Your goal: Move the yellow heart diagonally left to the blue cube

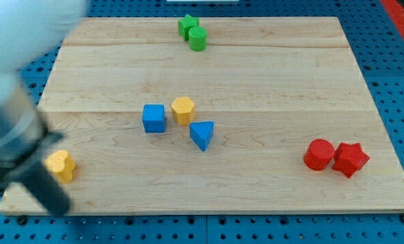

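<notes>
Bright, even light — blurred left edge

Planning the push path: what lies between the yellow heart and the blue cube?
Nothing: in the camera view, only bare wood separates the yellow heart from the blue cube. My tip isn't clearly visible.

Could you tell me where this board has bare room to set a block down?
Bare: the wide stretch between the blue triangle and red cylinder, and the top right beyond the green blocks. Crowded: centre, around the blue cube and yellow hexagon.
</notes>
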